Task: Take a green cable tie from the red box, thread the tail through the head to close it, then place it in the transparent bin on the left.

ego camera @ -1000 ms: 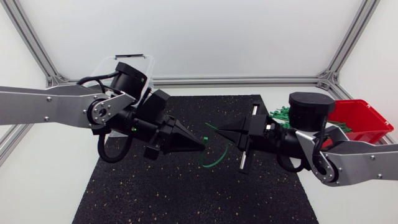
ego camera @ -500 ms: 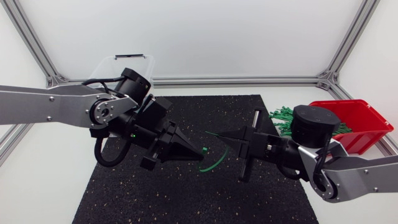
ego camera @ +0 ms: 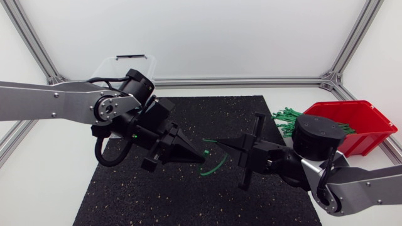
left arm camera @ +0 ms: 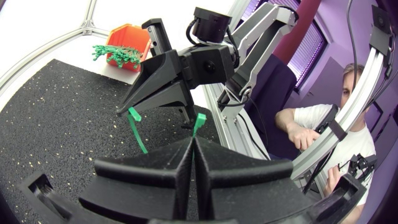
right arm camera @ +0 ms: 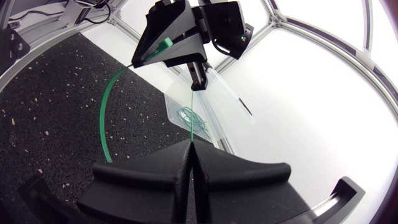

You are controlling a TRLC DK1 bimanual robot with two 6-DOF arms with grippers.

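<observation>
We have bright, even light from all sides; the black mat [ego camera: 125, 194] carries almost no shadow. Both wrist views bend strongly at their edges, and the white table [right arm camera: 311, 87] glares.

A white table [ego camera: 50, 188] carries a black speckled mat [ego camera: 207, 201], red box [ego camera: 377, 125] and transparent bin [ego camera: 113, 66].

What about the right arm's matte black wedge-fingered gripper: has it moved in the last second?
Yes: the right gripper slid away from the red plastic box, toward the near edge of the black mat.
</observation>
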